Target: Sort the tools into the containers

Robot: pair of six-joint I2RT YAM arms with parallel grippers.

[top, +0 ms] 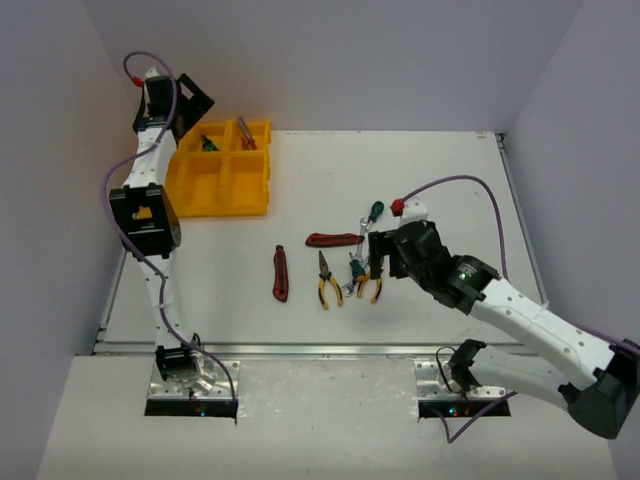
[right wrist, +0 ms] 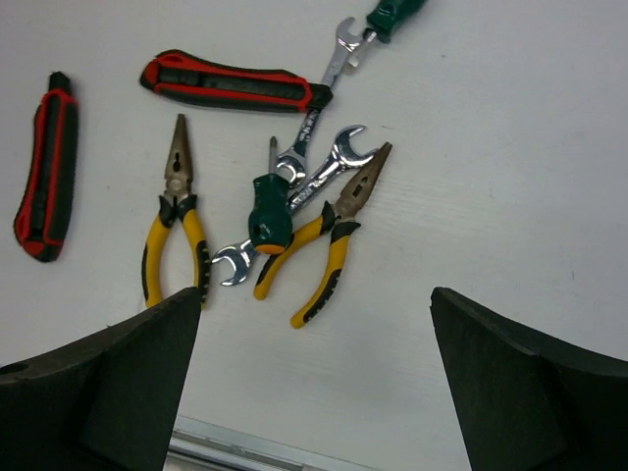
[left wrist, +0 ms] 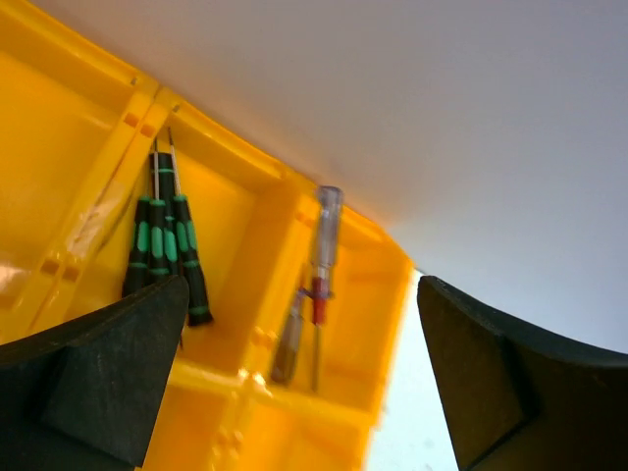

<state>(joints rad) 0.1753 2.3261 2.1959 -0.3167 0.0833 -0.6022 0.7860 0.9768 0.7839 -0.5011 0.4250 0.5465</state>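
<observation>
The yellow tray (top: 222,185) stands at the back left. My left gripper (top: 198,102) hangs open and empty over its far row; in the left wrist view (left wrist: 294,392) I see green-black screwdrivers (left wrist: 163,245) in one compartment and a clear-handled screwdriver (left wrist: 324,245) in the one beside it. My right gripper (top: 373,258) is open and empty above a pile on the table: two yellow pliers (right wrist: 177,216) (right wrist: 329,245), a stubby green screwdriver (right wrist: 269,211) and silver wrenches (right wrist: 329,167). Two red-black utility knives (right wrist: 231,83) (right wrist: 46,182) lie nearby.
A longer green-handled screwdriver (top: 373,211) lies just behind the pile. The table's metal front edge (right wrist: 255,451) runs close below the right gripper (right wrist: 314,392). Grey walls close in the table on the left, back and right.
</observation>
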